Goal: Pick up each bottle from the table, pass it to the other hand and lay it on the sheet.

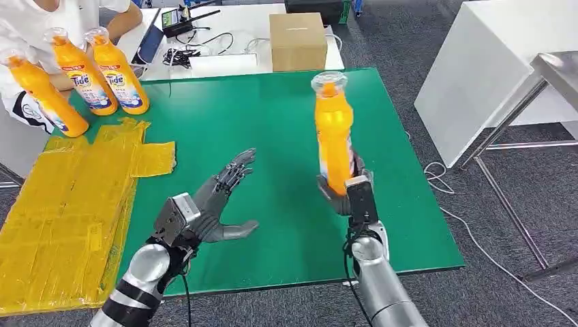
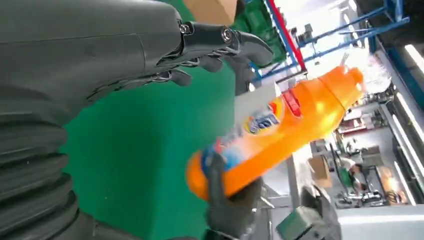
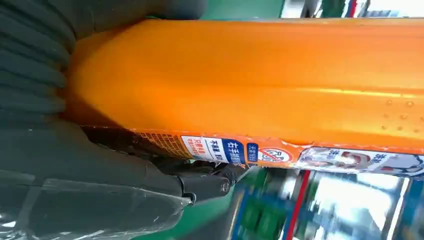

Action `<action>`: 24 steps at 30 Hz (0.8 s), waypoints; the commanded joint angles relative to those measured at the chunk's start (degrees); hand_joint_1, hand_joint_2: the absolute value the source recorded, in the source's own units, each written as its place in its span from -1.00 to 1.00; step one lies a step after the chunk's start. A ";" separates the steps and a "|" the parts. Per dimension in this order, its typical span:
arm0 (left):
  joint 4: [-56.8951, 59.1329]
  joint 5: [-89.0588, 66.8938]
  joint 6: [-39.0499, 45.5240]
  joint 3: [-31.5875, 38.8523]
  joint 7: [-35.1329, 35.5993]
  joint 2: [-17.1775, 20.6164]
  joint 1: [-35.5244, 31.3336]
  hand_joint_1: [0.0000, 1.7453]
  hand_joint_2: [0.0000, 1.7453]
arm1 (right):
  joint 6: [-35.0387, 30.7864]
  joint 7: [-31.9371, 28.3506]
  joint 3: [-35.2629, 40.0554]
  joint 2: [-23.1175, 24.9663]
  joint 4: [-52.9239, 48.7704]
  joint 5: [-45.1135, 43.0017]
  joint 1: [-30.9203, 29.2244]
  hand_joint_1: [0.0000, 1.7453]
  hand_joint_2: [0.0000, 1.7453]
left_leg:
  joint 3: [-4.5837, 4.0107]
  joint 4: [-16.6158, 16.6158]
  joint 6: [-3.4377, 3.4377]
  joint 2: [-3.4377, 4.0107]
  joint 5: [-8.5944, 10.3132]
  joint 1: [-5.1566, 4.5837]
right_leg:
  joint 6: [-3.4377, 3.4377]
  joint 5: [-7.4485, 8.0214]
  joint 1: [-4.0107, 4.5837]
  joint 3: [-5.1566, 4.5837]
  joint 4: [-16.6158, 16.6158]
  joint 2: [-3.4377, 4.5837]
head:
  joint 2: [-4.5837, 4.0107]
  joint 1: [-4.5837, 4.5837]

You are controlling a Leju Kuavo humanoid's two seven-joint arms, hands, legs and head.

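- The right hand (image 1: 344, 193) is seen low in the head view, wrapped around the base of an orange bottle (image 1: 334, 139); the bottle is held upright and clear of the green tabletop (image 1: 272, 116), cap uppermost. The low grip is judged to leave the upper body of the bottle free for the other hand.
- In the right wrist view the same bottle (image 3: 250, 80) is pressed along the right hand (image 3: 60, 165), its label strip lying against the fingers, so the hold appears firm.
- The left hand (image 1: 215, 204) is held apart from the bottle, empty, fingers spread and the palm turned toward it; the pose is read as readiness to receive.
- From the left wrist view the bottle (image 2: 280, 130) is seen past the fingers of the left hand (image 2: 150, 55), with a gap of tabletop between them.
- The handover is therefore judged not yet made; the gap must be closed before the right hand lets go.
- Beyond the left hand, the yellow sheet (image 1: 68, 204) is spread over the tabletop's left edge, with no bottle lying on it.
- At the far left corner three more bottles (image 1: 82, 78) stand beside a person (image 1: 41, 20), the nearest resting on the sheet's far end.
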 commanded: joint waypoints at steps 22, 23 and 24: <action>11.98 14.89 -2.16 0.67 3.55 -0.17 -9.20 -1.00 1.00 | -4.94 -5.19 20.49 4.17 9.16 5.47 -4.70 1.00 1.00 | 0.12 0.05 -0.12 0.04 -0.08 0.11 | -0.02 -0.05 0.10 0.16 -0.03 0.01 | 0.00 0.00; 11.71 15.10 -2.33 0.44 3.52 -0.05 -9.11 -1.00 1.00 | -5.91 -5.03 21.15 4.09 9.98 6.11 -5.15 1.00 1.00 | 0.04 0.01 -0.08 0.00 -0.02 0.06 | -0.01 -0.02 0.05 0.06 -0.02 -0.01 | 0.00 0.00; 11.52 15.19 -2.35 0.28 3.50 -0.07 -9.00 -1.00 1.00 | -6.50 -5.03 21.59 4.15 10.37 6.52 -5.26 1.00 1.00 | 0.12 0.05 -0.11 0.02 -0.07 0.10 | -0.01 -0.05 0.09 0.15 -0.02 0.00 | 0.00 0.00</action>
